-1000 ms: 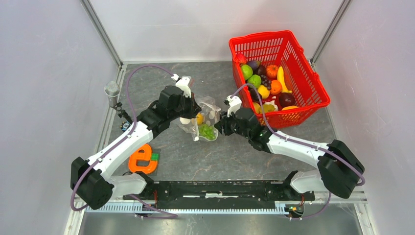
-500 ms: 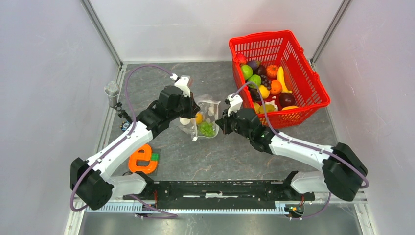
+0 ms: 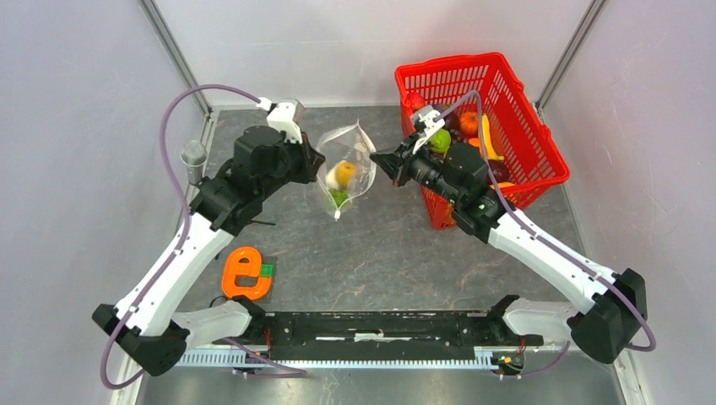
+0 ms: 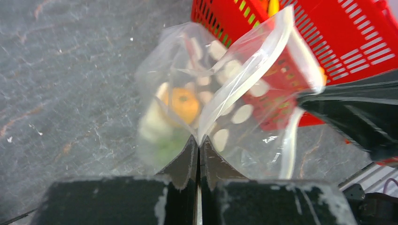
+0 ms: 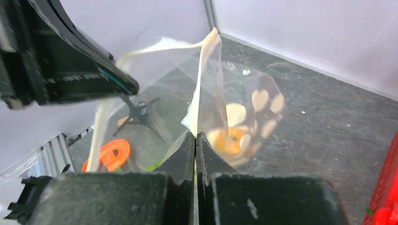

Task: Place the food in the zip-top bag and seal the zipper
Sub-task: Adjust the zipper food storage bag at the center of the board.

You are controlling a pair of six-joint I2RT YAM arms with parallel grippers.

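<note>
The zip-top bag (image 3: pixel 353 160), clear with white dots, hangs stretched between my two grippers above the table. My left gripper (image 3: pixel 316 165) is shut on its left edge, and in the left wrist view the gripper (image 4: pixel 198 140) pinches the plastic. My right gripper (image 3: pixel 379 161) is shut on the opposite edge, its tips (image 5: pixel 195 136) closed on the film. The whitish zipper (image 5: pixel 207 77) runs up from the right jaws. Food inside the bag: an orange piece (image 3: pixel 344 174) and a green piece (image 3: pixel 339 198). More food (image 3: pixel 439 141) lies in the basket.
The red mesh basket (image 3: pixel 540 148) stands at the back right, close behind my right arm. A flat orange e-shaped toy (image 3: pixel 243 274) lies at the front left. A grey cylinder (image 3: pixel 193 156) stands by the left wall.
The right gripper has shut on the bag's edge. Both arms have raised the bag off the table and carried it toward the back, and it now hangs between them.
</note>
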